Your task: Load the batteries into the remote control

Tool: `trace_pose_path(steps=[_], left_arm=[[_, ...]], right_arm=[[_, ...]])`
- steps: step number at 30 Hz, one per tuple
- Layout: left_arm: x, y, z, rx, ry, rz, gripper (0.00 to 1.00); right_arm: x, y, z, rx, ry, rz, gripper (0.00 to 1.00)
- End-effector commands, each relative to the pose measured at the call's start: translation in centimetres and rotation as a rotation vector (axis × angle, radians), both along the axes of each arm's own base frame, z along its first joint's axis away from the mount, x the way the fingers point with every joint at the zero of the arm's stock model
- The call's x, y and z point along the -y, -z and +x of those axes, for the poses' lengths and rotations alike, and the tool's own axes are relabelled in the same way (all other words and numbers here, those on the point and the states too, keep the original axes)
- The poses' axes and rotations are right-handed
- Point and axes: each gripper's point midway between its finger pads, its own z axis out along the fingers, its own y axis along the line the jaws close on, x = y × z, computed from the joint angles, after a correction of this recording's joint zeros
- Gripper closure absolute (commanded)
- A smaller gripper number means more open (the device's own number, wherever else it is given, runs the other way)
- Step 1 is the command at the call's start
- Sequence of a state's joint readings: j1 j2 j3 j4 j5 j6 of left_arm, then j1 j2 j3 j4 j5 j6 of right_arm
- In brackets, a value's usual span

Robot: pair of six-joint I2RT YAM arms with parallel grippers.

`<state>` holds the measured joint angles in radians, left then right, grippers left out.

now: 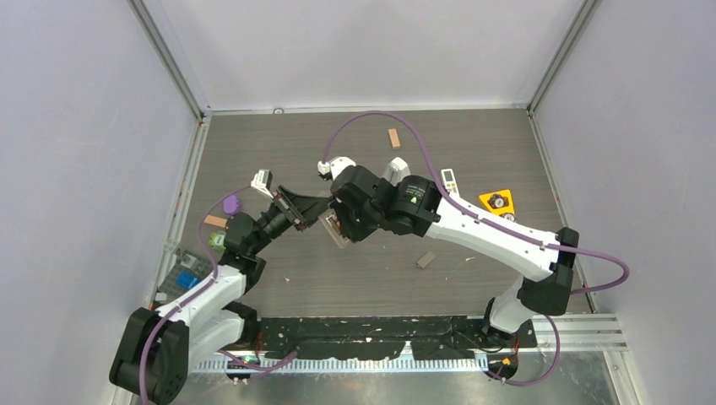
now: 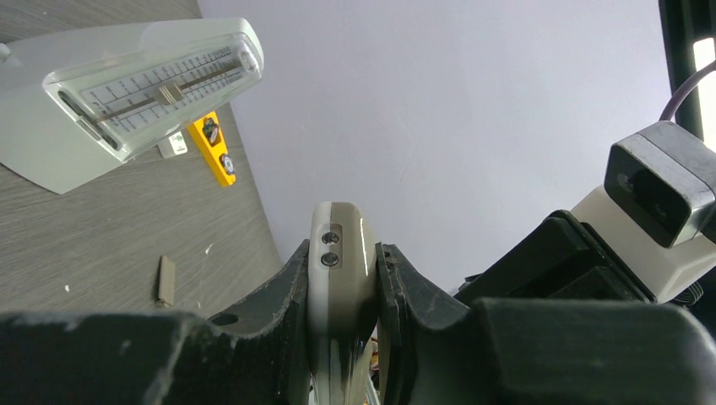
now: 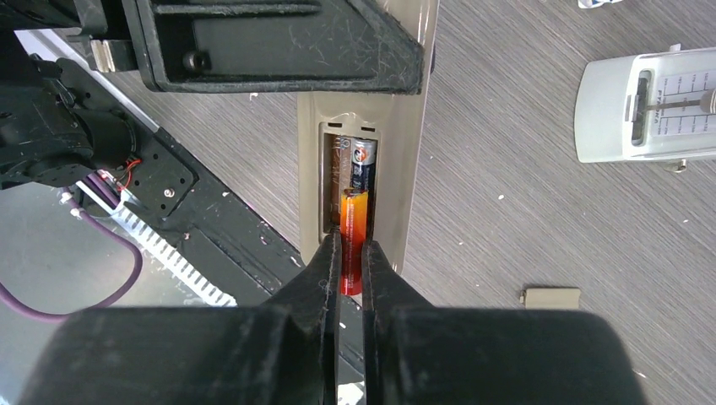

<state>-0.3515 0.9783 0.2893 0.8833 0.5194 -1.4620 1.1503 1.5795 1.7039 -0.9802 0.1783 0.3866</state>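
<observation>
In the centre of the right wrist view, the right gripper (image 3: 350, 249) is pinching an orange battery (image 3: 355, 218) and angling it into the open bay of the remote control (image 3: 398, 169), beside a seated battery (image 3: 361, 160). The left gripper (image 2: 344, 253) is clamping the remote control. Seating this battery is remaining.

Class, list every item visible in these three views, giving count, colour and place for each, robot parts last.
remote control: one, grey-brown, held aloft, compartment open
dark battery: one, inside compartment
orange battery: one, at compartment's near end
cover: one, grey-brown, on table
metronome: one, pale grey, on table
yellow triangle: one, right of centre
small white remote: one, beside triangle
tan blocks: two, far side and left side
purple item: one, left side
left claw: black, shut on remote control
right claw: black, shut on orange battery
</observation>
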Motion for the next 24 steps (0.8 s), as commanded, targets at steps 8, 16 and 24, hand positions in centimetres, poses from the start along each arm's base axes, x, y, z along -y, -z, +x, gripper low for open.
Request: trace_pose_path(steps=[8, 16, 24], left_arm=[[-0.2, -2.5, -0.3, 0.063, 0.0, -0.086, 1.0], [-0.4, -1.7, -0.2, 0.029, -0.01, -0.09, 1.0], [-0.5, -1.3, -0.2, 0.015, -0.013, -0.09, 1.0]], right_arm=[[-0.7, -1.2, 0.4, 0.043, -0.013, -0.022, 0.85], [-1.0, -0.9, 0.5, 0.055, -0.009, -0.054, 0.76], [-0.9, -1.7, 0.9, 0.072, 0.03, -0.028, 0.56]])
